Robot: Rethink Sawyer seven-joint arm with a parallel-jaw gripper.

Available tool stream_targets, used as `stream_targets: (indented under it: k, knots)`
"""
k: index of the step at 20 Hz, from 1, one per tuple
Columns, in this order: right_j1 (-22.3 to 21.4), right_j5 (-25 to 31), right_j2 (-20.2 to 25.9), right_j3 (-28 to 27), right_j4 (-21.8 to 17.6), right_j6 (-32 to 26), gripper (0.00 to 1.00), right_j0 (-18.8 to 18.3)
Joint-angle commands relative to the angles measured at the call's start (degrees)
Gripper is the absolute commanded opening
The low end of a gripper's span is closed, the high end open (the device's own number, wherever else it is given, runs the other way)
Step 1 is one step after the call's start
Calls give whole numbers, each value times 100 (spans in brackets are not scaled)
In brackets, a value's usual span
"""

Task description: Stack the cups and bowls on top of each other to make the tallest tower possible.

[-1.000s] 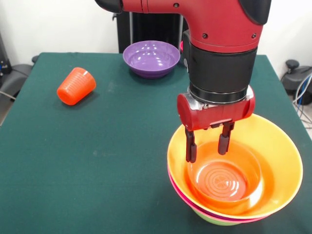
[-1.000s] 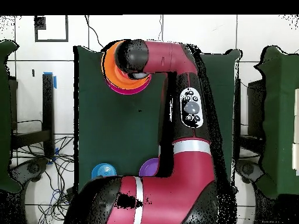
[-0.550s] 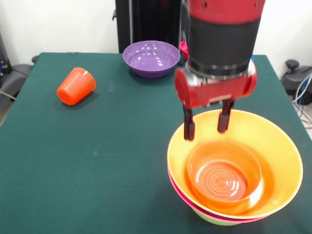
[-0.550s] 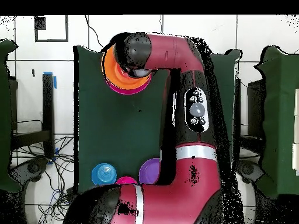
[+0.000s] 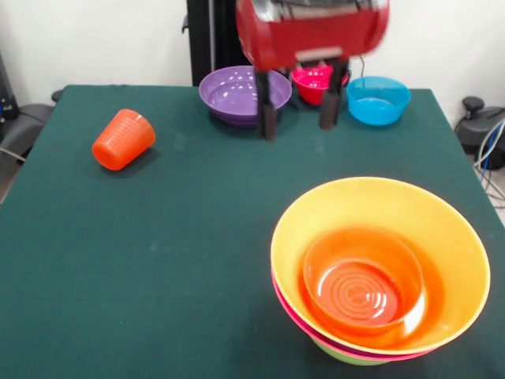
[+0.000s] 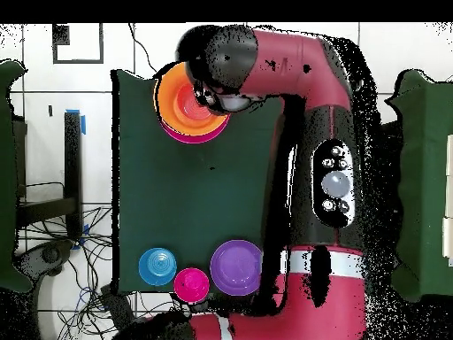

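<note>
I have lifted my gripper, fingers spread and empty, clear above the tower, leaving the small orange bowl nested inside.

Tumbler on its side; tower nested — three bowls apart.

Green cloth table; orange ribbed cup; purple bowl, magenta-red bowl, blue bowl; tower yellow-orange over pink, green.
</note>
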Motion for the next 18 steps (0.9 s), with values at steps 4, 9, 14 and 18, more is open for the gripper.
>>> stream_targets:
  k: [4,9,14,18]
  knots:
    - [-117,929,188,314,-413,-1155,100,-458]
    - [-181,732,214,605,-530,-1333,100,-689]
    - [-391,412,127,1030,-583,-1060,100,-787]
    - [-456,459,-30,1279,-779,-940,100,-796]
